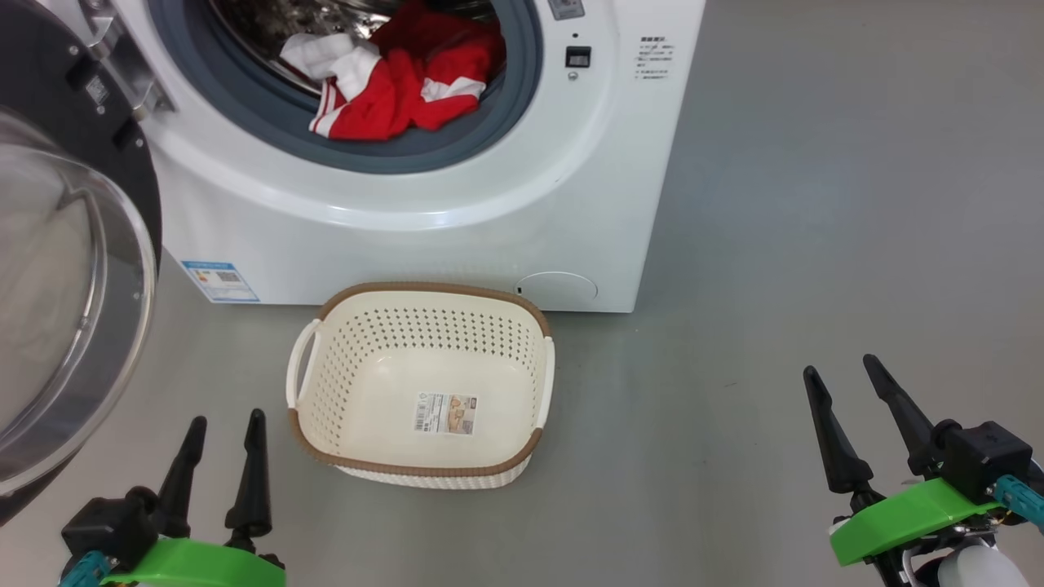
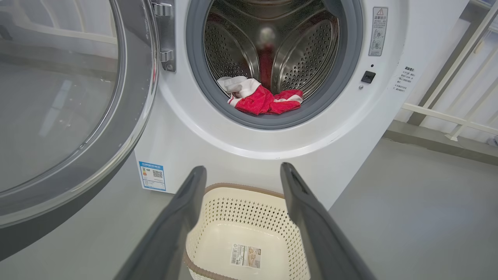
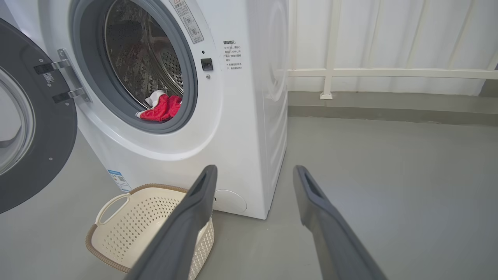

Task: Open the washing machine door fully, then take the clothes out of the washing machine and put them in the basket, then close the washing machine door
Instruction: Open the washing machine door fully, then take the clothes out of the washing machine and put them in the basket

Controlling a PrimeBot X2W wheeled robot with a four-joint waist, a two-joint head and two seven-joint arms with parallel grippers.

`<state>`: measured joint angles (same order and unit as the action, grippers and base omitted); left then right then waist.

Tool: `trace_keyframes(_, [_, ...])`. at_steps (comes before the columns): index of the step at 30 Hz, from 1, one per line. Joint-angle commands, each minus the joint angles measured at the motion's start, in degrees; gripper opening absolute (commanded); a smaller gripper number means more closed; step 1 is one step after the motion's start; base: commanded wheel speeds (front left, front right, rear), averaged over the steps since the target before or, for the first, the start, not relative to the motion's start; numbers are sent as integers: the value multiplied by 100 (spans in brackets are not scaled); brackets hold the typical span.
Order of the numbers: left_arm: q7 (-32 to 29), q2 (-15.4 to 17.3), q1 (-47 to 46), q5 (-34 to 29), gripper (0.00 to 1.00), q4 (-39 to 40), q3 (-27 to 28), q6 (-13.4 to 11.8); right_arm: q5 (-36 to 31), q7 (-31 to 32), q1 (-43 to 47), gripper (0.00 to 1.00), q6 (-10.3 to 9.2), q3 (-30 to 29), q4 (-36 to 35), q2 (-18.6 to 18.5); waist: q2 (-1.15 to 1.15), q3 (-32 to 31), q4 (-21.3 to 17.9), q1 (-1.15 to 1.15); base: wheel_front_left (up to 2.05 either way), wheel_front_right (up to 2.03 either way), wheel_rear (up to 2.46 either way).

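Door (image 1: pixel 90 139) looks fully open at frame left; clothes (image 1: pixel 400 90) sit in the washer (image 1: pixel 424 212) mouth, top centre; basket (image 1: pixel 432 289) empty below; left gripper (image 1: pixel 227 417) and right gripper (image 1: pixel 840 365) in the bottom corners, fingers spread, holding nothing; unload and door-close remain.

The head view looks steeply down onto the floor (image 1: pixel 775 244), with the basket (image 1: pixel 432 287) near its centre and the washing machine (image 1: pixel 408 228) at the top. The left wrist view sits low and close, facing the machine's front head-on. The right wrist view stands further right, facing the front at a slant. All three share the basket, the open door (image 1: pixel 65 269) and the clothes (image 1: pixel 400 90).
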<state>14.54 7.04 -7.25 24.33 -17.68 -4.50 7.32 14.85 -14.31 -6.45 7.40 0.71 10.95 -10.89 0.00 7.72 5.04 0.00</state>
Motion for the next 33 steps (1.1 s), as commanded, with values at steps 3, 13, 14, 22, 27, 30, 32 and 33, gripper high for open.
trace_keyframes(3, [46,136,-4,16,100,181,147,16,46,-69,79,100,9,63,-181,-18,0,-36,-138,0,0,0,0])
trace_keyframes(13, [46,141,79,6,100,256,146,16,63,-69,200,100,9,29,-205,20,0,-93,-384,0,0,0,0])
trace_keyframes(14, [46,143,90,2,100,266,151,16,60,-69,208,100,9,28,-209,22,0,-96,-412,0,0,0,0])
trace_keyframes(22, [46,165,162,-34,100,320,215,16,53,-69,264,100,9,18,-220,55,0,-107,-600,0,0,0,0])
trace_keyframes(27, [46,191,171,-45,100,346,210,16,51,-69,288,100,9,6,-226,82,0,-95,-680,0,0,0,0])
trace_keyframes(30, [46,197,162,-43,100,348,219,16,52,-69,294,100,9,2,-225,88,0,-88,-704,0,0,0,0])
trace_keyframes(32, [46,200,157,-47,100,350,225,16,49,-69,296,100,9,-6,-229,96,0,-86,-727,0,0,0,0])
trace_keyframes(33, [46,200,156,-50,100,352,227,16,50,-69,298,100,9,-13,-232,97,0,-86,-736,0,0,0,0])
